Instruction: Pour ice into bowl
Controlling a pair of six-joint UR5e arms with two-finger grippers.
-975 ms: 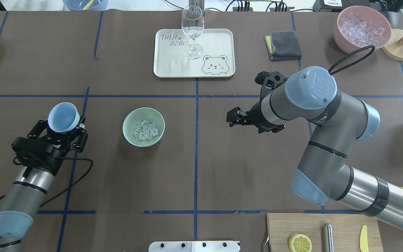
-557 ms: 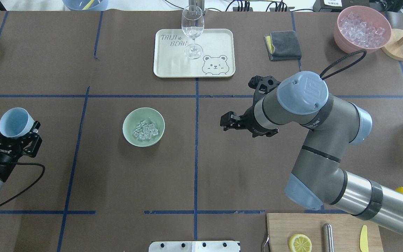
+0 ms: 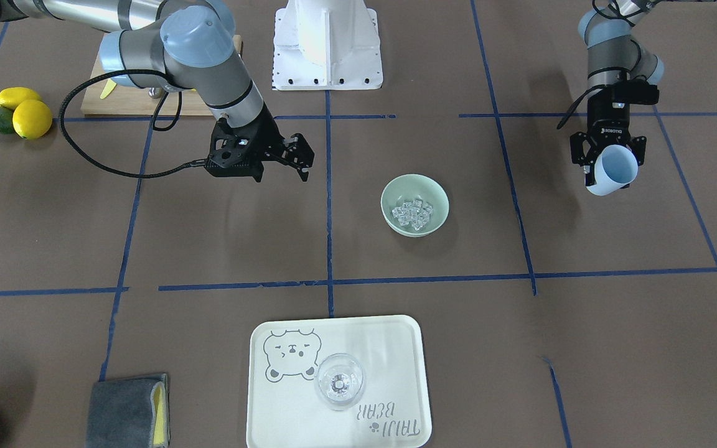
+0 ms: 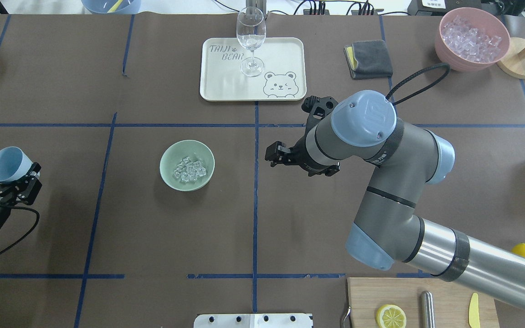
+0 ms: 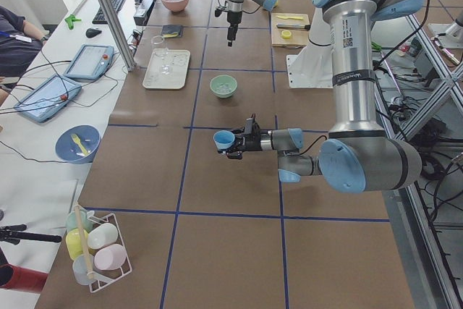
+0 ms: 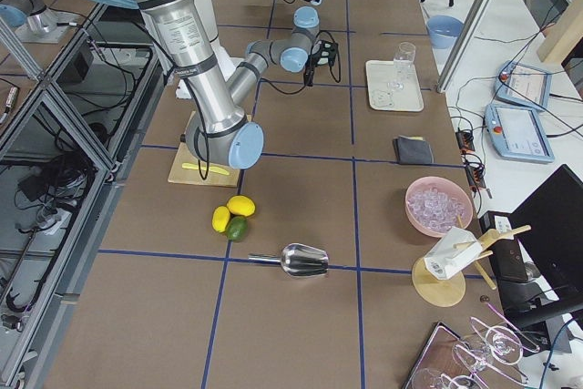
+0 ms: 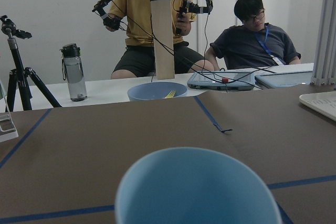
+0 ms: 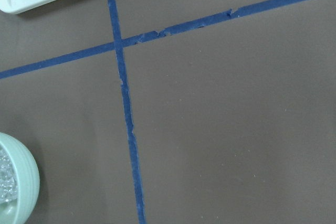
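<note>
The sage-green bowl (image 4: 187,182) stands left of the table's centre and holds a small heap of clear ice cubes (image 4: 189,169). It also shows in the front view (image 3: 414,186) with the ice (image 3: 413,213). Its rim shows at the right wrist view's lower left (image 8: 18,174). My left gripper (image 4: 11,176) is shut on a light blue cup (image 4: 8,163), held above the table far to the left of the bowl. No ice shows inside the cup. The cup fills the bottom of the left wrist view (image 7: 197,190). My right gripper (image 4: 275,156) is open and empty, hovering right of the bowl.
A cream tray (image 4: 280,54) with a clear wine glass (image 4: 250,41) sits at the back centre. A grey cloth (image 4: 368,59) and a pink bowl of ice (image 4: 472,38) are at the back right. A cutting board (image 4: 408,291) with a lemon slice lies front right.
My left gripper has carried the blue cup further left, away from the bowl. My right arm has swung left, bringing its gripper closer to the bowl.
</note>
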